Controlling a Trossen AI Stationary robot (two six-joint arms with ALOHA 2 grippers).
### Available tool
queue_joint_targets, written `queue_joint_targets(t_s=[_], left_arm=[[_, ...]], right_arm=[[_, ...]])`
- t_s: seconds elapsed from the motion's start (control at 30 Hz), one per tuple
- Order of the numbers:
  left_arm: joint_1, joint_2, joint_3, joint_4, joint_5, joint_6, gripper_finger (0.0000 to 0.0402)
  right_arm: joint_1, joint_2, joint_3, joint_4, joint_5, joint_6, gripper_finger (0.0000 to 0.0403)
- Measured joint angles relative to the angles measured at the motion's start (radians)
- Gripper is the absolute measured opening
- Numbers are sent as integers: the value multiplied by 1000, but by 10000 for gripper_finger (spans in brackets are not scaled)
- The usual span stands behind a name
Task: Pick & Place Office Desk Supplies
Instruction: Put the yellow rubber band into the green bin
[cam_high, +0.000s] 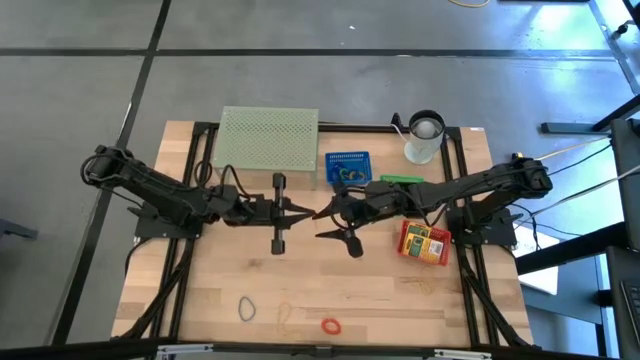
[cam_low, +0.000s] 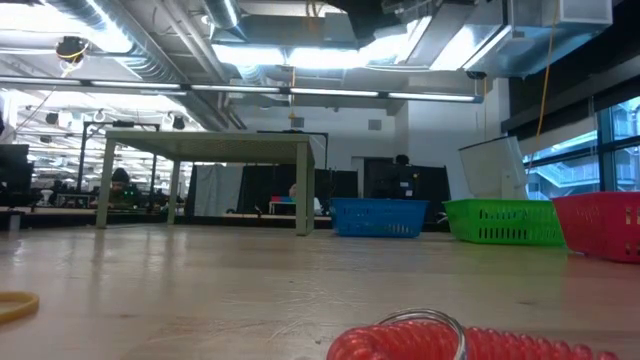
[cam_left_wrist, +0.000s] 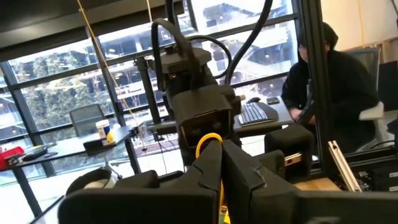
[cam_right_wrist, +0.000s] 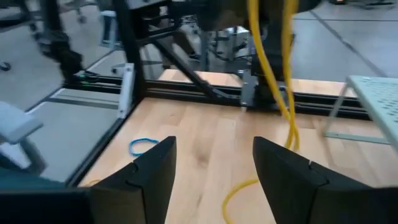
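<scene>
My left gripper (cam_high: 305, 211) is over the table's middle, shut on a yellow rubber band (cam_left_wrist: 210, 140). My right gripper (cam_high: 325, 222) faces it from the right, close by, open and empty; the band's strands (cam_right_wrist: 273, 74) hang beyond its spread fingers (cam_right_wrist: 214, 162). Loose on the near part of the table lie a blue band (cam_high: 247, 308), a yellow band (cam_high: 287, 315) and a red band (cam_high: 331, 325). A red-and-yellow box (cam_high: 424, 243) lies flat under the right arm. A blue basket (cam_high: 347, 168) holds small items. My left gripper pinches the yellow rubber band between its two shut fingers, coming level from the table's left. A short loop of the band (cam_left_wrist: 210, 140) stands out past the fingertips. Two strands (cam_right_wrist: 287, 93) hang down below, and the lower bend (cam_right_wrist: 239, 190) curves well above the table top.
A pale green mesh stand (cam_high: 268, 138) and a white cup (cam_high: 424, 135) stand at the far edge, with a green item (cam_high: 400, 180) beside the basket. A few thin bands (cam_high: 425, 287) lie on the near part of the table. A person sits at a desk beyond the table (cam_left_wrist: 329, 81).
</scene>
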Motion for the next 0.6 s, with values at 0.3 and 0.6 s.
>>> queue_joint_targets(t_s=[0.3,0.6], left_arm=[[-3,0,0,-1,7,-1,2],[-3,0,0,-2,34,0,2]], right_arm=[[0,0,0,0,187,-2,215],[0,0,0,-1,246,-2,215]])
